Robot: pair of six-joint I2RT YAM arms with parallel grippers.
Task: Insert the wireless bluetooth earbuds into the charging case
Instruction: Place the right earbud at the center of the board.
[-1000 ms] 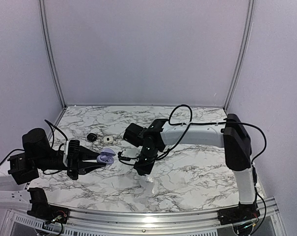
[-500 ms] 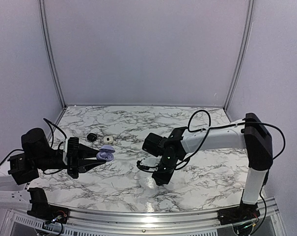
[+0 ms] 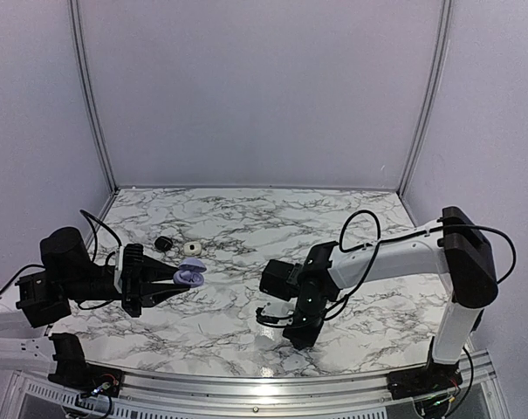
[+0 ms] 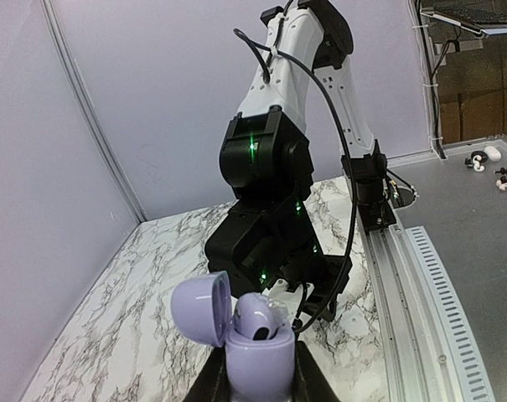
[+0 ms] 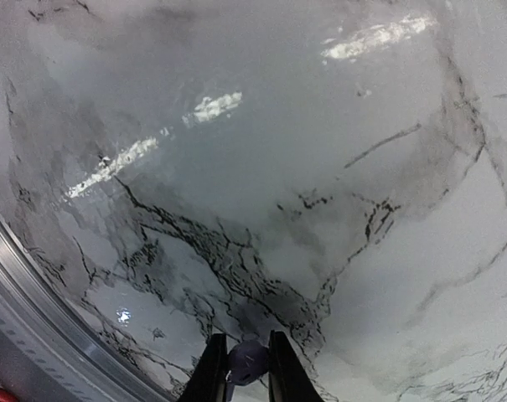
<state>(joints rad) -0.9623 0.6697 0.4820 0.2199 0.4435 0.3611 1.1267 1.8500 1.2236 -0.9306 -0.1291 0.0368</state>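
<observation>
My left gripper [image 3: 181,279] is shut on the base of a lilac charging case [image 4: 257,360] and holds it upright above the table's left side. Its lid [image 4: 201,308] hangs open, and one lilac earbud [image 4: 257,316] sits in it. My right gripper [image 3: 298,336] points down near the table's front, well to the right of the case. In the right wrist view the right gripper [image 5: 247,368] is shut on a small lilac earbud [image 5: 248,360] just above the marble. A black charging case and a white charging case lie on the table behind the lilac case.
A metal rail [image 3: 264,382] runs along the table's front edge, close under the right gripper. Pale walls [image 3: 264,87] close off the back and both sides. The right arm [image 4: 266,167] stands directly behind the case in the left wrist view.
My right arm has swung away from the case, toward the front right of the table, with the earbud still pinched. The left gripper and case have barely moved.
</observation>
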